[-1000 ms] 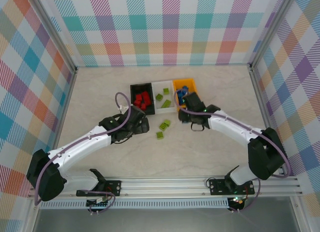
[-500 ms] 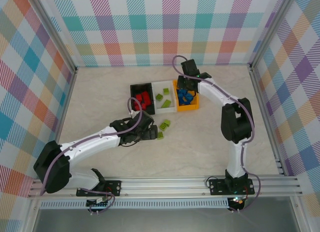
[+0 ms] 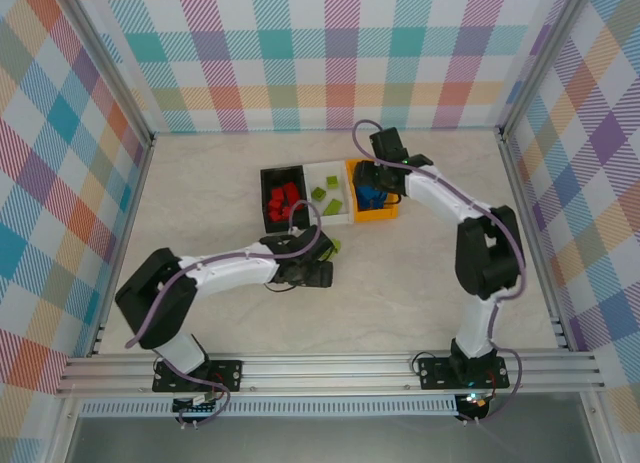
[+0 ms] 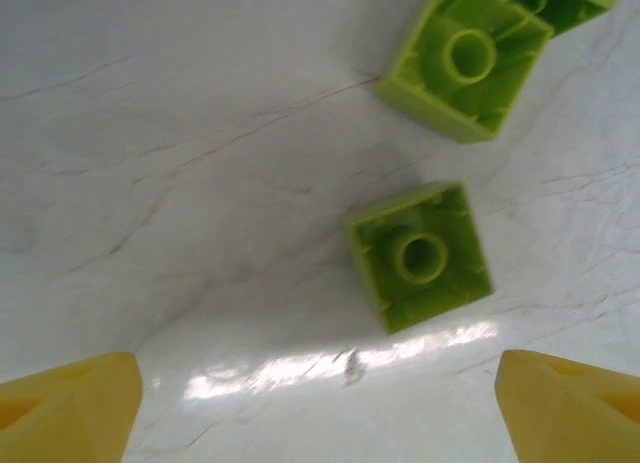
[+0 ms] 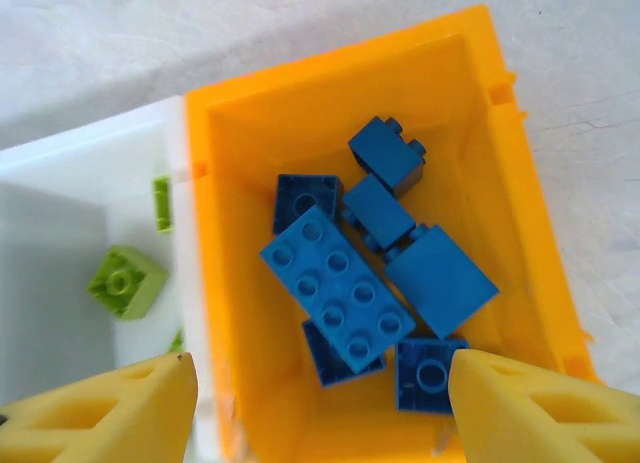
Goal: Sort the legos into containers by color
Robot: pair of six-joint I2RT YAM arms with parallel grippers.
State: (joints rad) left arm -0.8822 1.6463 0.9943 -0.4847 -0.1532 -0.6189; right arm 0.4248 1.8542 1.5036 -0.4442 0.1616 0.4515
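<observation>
1. Reading the bricks gives no legible mark: any lettering on the studs of the blue bricks [image 5: 335, 278] is too small to make out.
2. In its wrist view the left gripper [image 4: 318, 408] hangs low over the table [image 4: 150, 133]. Its yellow fingers are spread wide, with nothing between them and nothing touching them.
3. A lime green brick [image 4: 420, 255] lies hollow side up just ahead of those fingertips, clear of both. A second green brick [image 4: 465, 58], also hollow side up, lies beyond it, just beside a third [image 4: 560, 3] at the frame's corner.
4. The right gripper [image 5: 322, 413] hovers above the orange bin [image 5: 330, 83] with its fingers well apart, gripping nothing. One fingertip hangs over the white bin [image 5: 60, 153] and the other over the orange bin's right side.
5. The three bins stand in a touching row toward the far middle of the table.
   - The black bin [image 3: 270, 175] on the left holds red bricks [image 3: 283, 201].
   - The white bin in the middle holds green bricks [image 5: 125, 281].
   - The orange bin on the right holds the blue pile.
6. The loose green bricks lie on the near side of the white bin, at the left gripper.
7. Bare tabletop runs left, right and near of the bins. It ends at the checked walls [image 3: 60, 163] and at the metal rail [image 3: 330, 368] along the near edge.
</observation>
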